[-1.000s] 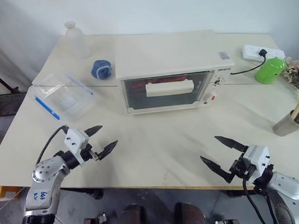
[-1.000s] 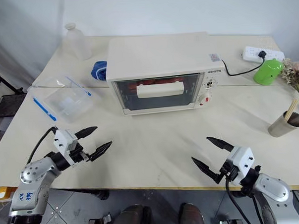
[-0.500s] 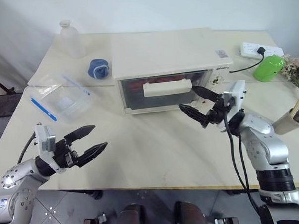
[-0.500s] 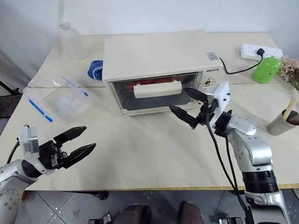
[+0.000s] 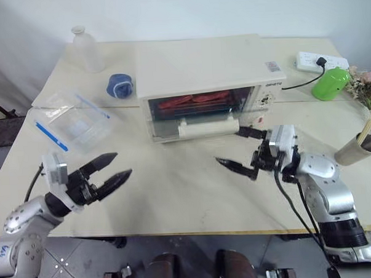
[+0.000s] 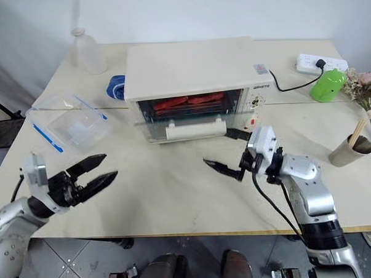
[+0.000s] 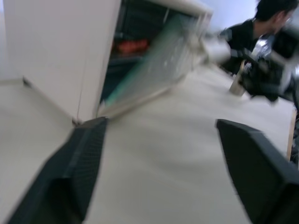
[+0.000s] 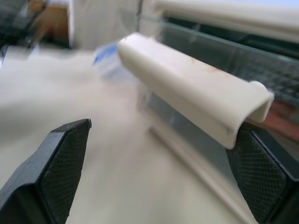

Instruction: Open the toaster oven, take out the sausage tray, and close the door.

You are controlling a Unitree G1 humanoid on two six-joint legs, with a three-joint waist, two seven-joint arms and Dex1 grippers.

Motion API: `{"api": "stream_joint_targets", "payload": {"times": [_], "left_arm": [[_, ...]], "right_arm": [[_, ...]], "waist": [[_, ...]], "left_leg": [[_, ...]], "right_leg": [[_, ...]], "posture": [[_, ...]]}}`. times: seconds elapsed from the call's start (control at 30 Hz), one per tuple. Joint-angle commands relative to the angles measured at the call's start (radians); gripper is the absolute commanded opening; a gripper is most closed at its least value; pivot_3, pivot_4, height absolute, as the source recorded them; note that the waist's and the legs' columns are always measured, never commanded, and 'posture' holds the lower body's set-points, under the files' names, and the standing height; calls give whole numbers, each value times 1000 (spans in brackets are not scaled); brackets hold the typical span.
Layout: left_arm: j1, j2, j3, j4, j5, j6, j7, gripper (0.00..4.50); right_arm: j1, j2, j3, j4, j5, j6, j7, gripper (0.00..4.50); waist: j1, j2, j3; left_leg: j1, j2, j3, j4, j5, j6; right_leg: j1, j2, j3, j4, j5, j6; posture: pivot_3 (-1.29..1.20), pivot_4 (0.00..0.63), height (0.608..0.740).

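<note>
Standing mid-table (image 5: 175,195), toaster oven (image 5: 204,67) with door (image 5: 200,123) tilted partly open, red sausages on sausage tray (image 5: 193,102) inside, right gripper (image 5: 238,150) spread wide by the door's handle end, left gripper (image 5: 113,168) spread, well apart.

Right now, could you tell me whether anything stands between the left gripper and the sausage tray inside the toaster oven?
Yes. The door is only partly tilted open and slants across the front of the toaster oven, so its glass screens the sausage tray from the left gripper. The table between them is bare.
</note>
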Motion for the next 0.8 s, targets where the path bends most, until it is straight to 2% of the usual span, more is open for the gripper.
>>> {"api": "stream_joint_targets", "payload": {"times": [0.03, 0.17, 0.27, 0.3, 0.47, 0.63, 0.8], "left_arm": [[-68, 0, 2, 65, 9, -28, -20, 2569], [-261, -38, -95, 202, 98, -76, -14, 1302], [-346, -77, -155, 271, 165, -127, -20, 301], [-370, -95, -171, 291, 181, -143, -19, 130], [-433, -155, -254, 341, 239, -187, -58, 23], [-431, -174, -317, 349, 283, -207, -113, 23], [-407, -183, -344, 376, 321, -242, -141, 23]], "right_arm": [[7, -13, -7, -22, -32, -105, 17, 4500], [34, -19, 9, -22, -64, -163, 17, 4500], [40, -19, 15, -31, -70, -172, 5, 4500], [42, -19, 16, -33, -72, -174, 0, 4500], [67, -25, 15, -50, -80, -177, -18, 4500], [126, -35, 2, -68, -95, -187, -42, 4500], [268, -51, -50, -82, -119, -209, -90, 4500]], "waist": [[-2, 0, 0], [6, -1, 1], [4, -1, 1], [2, -1, 1], [2, -2, 1], [5, -2, 1], [14, -2, 1]], "left_leg": [[1, 0, 2, 0, 0, 0], [1, 2, 2, 0, 1, -1], [1, 1, 2, 1, 1, -1], [1, 1, 2, 0, 1, -1], [1, 2, 3, -1, 1, -2], [1, 2, 3, 0, 1, -1], [1, 2, 3, 1, 1, -1]], "right_leg": [[0, 0, 0, 0, 0, 0], [0, 2, 0, 0, 0, 0], [0, 2, 1, 0, 0, 0], [0, 2, 1, 0, 0, 0], [-1, 3, 0, 0, 0, 0], [-1, 3, 1, 0, 0, 0], [0, 3, 1, 0, 0, 0]], "posture": [[0, 150, 740], [0, 150, 740], [0, 150, 740], [0, 150, 740], [0, 150, 740], [0, 150, 740], [0, 150, 740]]}}
